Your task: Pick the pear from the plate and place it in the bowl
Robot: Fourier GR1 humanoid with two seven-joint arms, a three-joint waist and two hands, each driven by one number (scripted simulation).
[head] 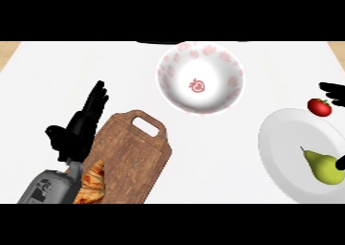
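Note:
A green pear [323,168] lies on the white plate [287,139] at the right, stem pointing up-left. My right hand [339,94] comes in from the right edge and is mostly out of view. It is open, its fingers stretched out above the plate's far rim and its thumb [343,163] touching the pear's right side. The white bowl [200,79] with red prints stands at the back centre with nothing in it. My left hand [80,125] rests open at the left, fingers up, beside the cutting board.
A small red tomato [319,107] sits just beyond the plate's far rim, under my right fingers. A wooden cutting board [133,153] with a handle hole lies at the lower left. A croissant [92,184] rests on its near end.

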